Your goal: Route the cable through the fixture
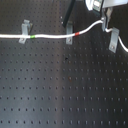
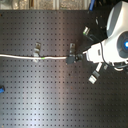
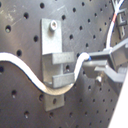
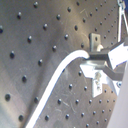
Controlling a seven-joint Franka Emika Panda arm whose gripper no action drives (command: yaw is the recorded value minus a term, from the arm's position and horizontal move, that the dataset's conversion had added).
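Note:
The white cable [image 1: 50, 37] runs from the first exterior view's left across two small clips, with a green band [image 1: 32, 36] and a red band [image 1: 80, 34], then rises to my gripper [image 1: 106, 21]. The gripper is shut on the cable just above the fixture [image 1: 114, 39], a slanted silvery strip. In the first wrist view the cable [image 3: 30, 75] curves round the lower end of the fixture [image 3: 54, 65] and up into the gripper [image 3: 92, 62]. The second wrist view shows the cable [image 4: 55, 80] passing through the gripper [image 4: 90, 57]. In the second exterior view the arm hides the grip.
A fork-topped bracket [image 1: 24, 31] and a narrow clip [image 1: 69, 35] stand on the black perforated board [image 1: 60, 85]; the cable lies across both. They also show in the second exterior view as the bracket [image 2: 36, 50] and the clip [image 2: 71, 50]. A small blue item [image 2: 2, 90] lies at the second exterior view's left edge.

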